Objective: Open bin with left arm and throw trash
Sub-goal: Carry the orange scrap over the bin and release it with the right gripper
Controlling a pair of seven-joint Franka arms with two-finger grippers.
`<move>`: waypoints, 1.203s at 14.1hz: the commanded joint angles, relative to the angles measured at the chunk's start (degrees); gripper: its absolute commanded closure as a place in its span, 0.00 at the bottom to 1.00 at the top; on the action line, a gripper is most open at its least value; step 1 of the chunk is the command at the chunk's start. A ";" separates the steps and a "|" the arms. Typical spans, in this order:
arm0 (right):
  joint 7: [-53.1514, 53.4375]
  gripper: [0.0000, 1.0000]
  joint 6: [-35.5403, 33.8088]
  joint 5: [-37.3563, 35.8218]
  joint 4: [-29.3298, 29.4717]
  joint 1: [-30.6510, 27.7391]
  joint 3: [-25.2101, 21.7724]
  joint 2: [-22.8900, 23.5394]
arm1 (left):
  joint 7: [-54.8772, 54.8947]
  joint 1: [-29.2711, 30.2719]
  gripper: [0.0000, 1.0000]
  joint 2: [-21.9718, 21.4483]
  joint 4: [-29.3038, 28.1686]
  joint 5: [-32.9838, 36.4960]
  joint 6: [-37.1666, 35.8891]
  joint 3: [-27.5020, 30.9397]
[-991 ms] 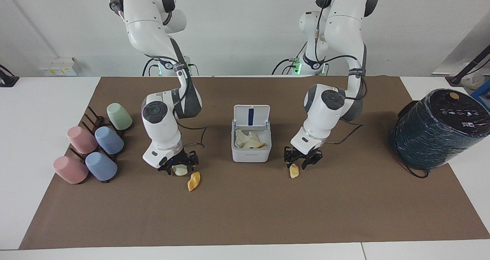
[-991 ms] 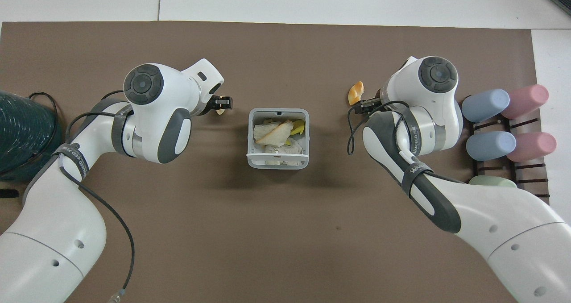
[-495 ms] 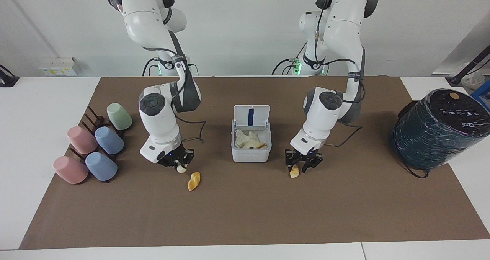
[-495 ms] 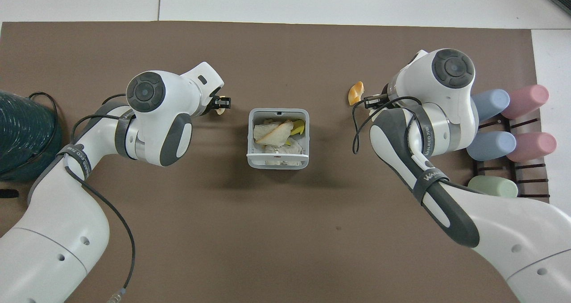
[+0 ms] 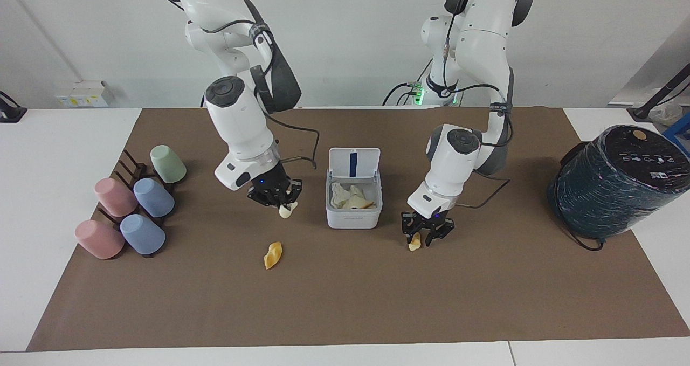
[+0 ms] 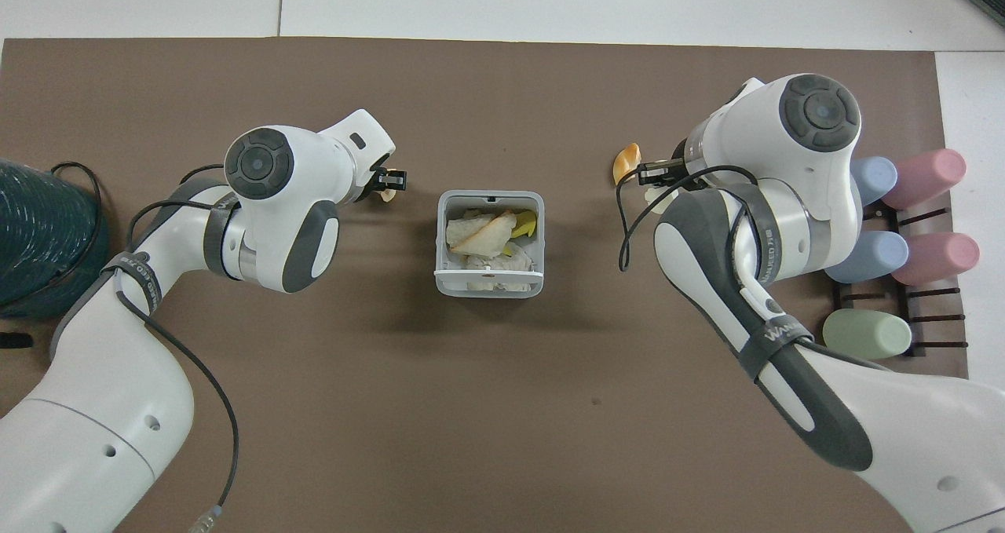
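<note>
At desk centre: bin (image 5: pixel 353 204) shown lid-up, scraps already inside. Right pincer (image 5: pixel 276 198), raised at bin's 9 o'clock in facing view, clamped on cream scrap (image 5: pixel 285 211). Left pincer (image 5: pixel 426 232), low at 4 o'clock, closing on yellow scrap (image 5: pixel 414 241). Orange scrap (image 5: pixel 273 255) left lying at 7 o'clock. Opening judged done; three drops outstanding.

In the overhead view, the right hand (image 6: pixel 653 178) is largely covered by its own wrist housing, and the cream scrap (image 6: pixel 658 197) shows only as a sliver below it. The dark wrapped cylinder (image 6: pixel 39 235) is cut off by the frame's left edge. Both arms' upper parts are cropped at the facing view's top.
</note>
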 commanded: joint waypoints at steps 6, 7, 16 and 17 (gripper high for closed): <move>10.50 0.67 2.95 1.60 0.15 7.94 1.09 1.49 | 0.40 -0.25 1.00 -0.06 -2.07 1.13 1.77 0.31; 10.58 0.30 2.68 1.60 -0.37 8.12 1.09 1.22 | 0.40 -0.25 1.00 -0.06 -1.98 1.13 1.77 0.31; 10.76 0.00 3.03 0.11 0.24 8.12 1.00 1.22 | 0.31 0.54 1.00 3.10 15.22 0.69 -15.61 0.31; 10.33 0.00 3.12 -1.20 0.33 7.25 0.83 1.22 | 0.22 0.54 1.00 2.84 16.64 0.52 -17.28 0.31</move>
